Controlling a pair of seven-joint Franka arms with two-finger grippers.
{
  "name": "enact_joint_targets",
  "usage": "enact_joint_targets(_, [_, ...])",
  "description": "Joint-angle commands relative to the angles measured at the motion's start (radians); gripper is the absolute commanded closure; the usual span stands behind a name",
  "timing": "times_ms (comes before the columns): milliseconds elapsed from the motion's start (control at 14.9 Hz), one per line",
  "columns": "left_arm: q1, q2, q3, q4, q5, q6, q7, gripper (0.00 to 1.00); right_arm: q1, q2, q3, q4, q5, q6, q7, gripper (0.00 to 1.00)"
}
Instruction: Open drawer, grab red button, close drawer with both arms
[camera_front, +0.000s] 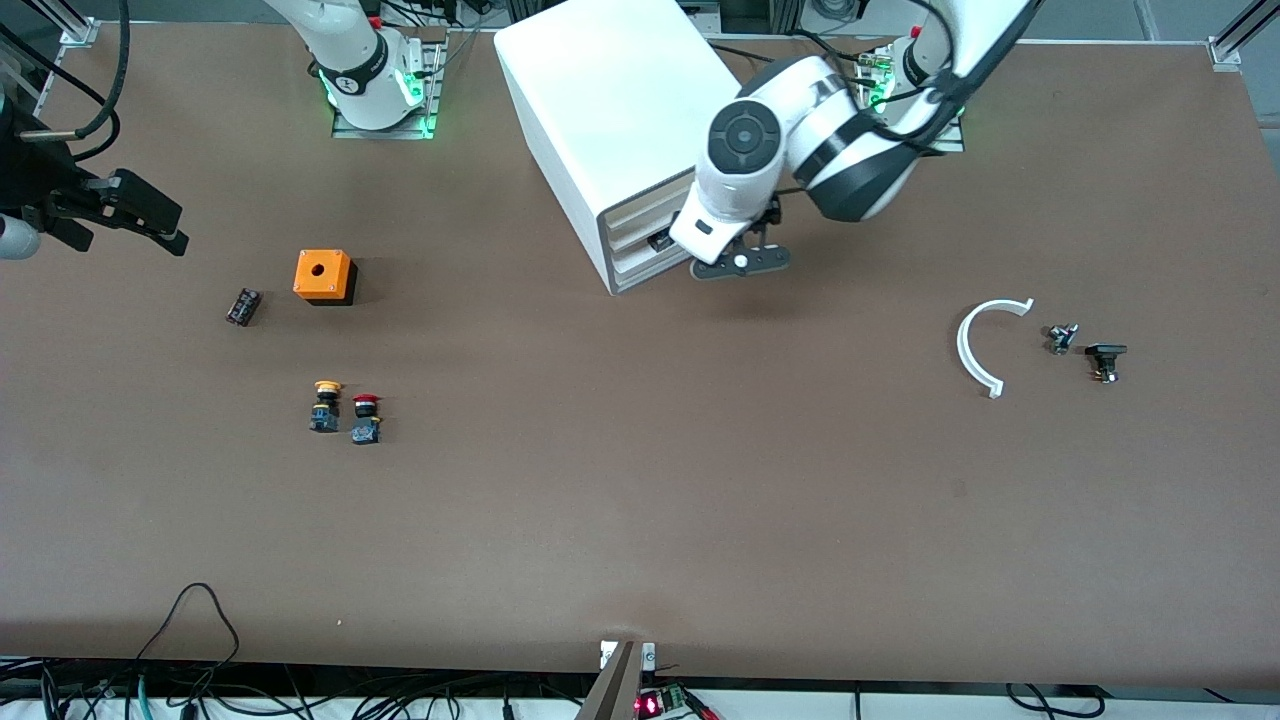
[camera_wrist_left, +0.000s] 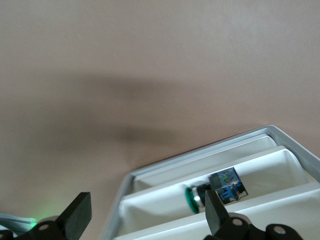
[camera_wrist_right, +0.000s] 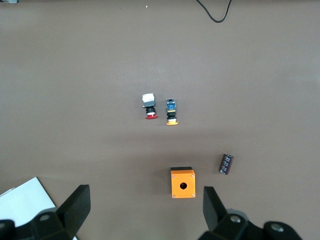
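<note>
Front view: yellow button (camera_front: 325, 405) beside red button (camera_front: 366, 418); left claw (camera_front: 741, 262), right claw (camera_front: 140, 215) both apart.

Left gripper (camera_front: 741, 262) open-jawed; right gripper (camera_front: 140, 215) likewise.

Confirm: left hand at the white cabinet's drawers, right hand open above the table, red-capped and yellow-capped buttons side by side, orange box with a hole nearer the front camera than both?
One error: the orange box with a hole sits farther from the front camera than the red-capped button and yellow-capped button, per the front view. The left hand at the white plastic cabinet and the open right hand check out.
</note>
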Motion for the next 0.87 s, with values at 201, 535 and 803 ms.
enact_joint_targets(201, [0.152, -0.006, -0.003, 0.21, -0.012, -0.214, 0.365, 0.0, -0.013, -0.007, 0.01, -0.011, -0.002, 0.011, 0.002, 0.0])
enact_joint_targets(535, [0.224, -0.053, 0.038, 0.359, -0.012, -0.277, 0.738, 0.0, -0.013, -0.006, 0.01, -0.011, -0.002, 0.011, 0.002, 0.0])
enact_joint_targets(803, [0.041, -0.214, 0.424, 0.303, -0.124, -0.275, 0.977, 0.0, -0.013, -0.006, 0.01, -0.013, -0.002, 0.014, 0.002, 0.0])
